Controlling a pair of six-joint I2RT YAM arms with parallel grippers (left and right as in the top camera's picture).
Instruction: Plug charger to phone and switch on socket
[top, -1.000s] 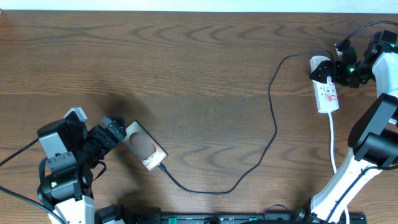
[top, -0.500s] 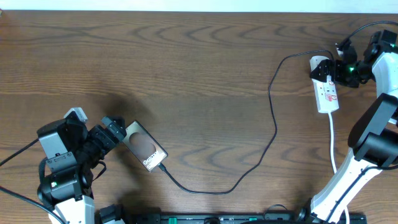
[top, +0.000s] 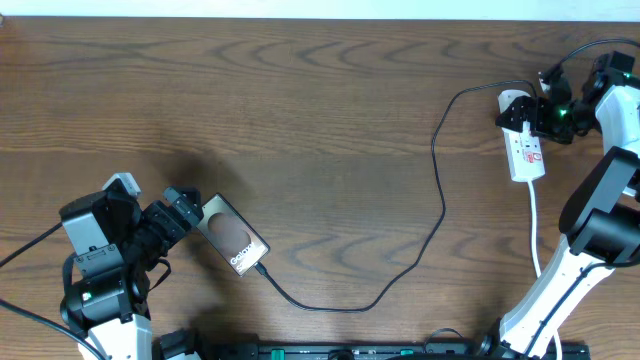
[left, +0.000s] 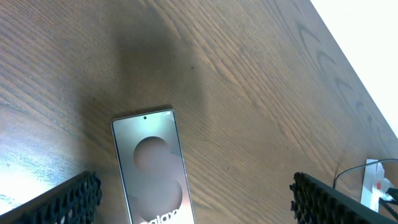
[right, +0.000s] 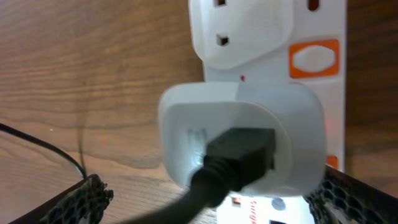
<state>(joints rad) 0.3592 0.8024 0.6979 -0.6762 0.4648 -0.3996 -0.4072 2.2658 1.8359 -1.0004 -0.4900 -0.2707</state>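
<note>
The phone lies screen up on the table at the lower left, and its "Galaxy" lettering shows. The charger, a thin black cable, has its tip in the phone's lower end and runs in a loop up to a white adapter seated in the socket. My left gripper is open by the phone's top end. In the left wrist view the phone lies between its fingers. My right gripper is open over the socket's far end. Its fingers straddle the adapter without touching it. An orange switch sits beside it.
The socket's white cord runs down the right side toward the front edge. The right arm's base stands at the front right and the left arm's base at the front left. The table's far edge runs along the top.
The right arm has shifted very slightly over the socket. The phone, the cable and the left arm have not moved.
</note>
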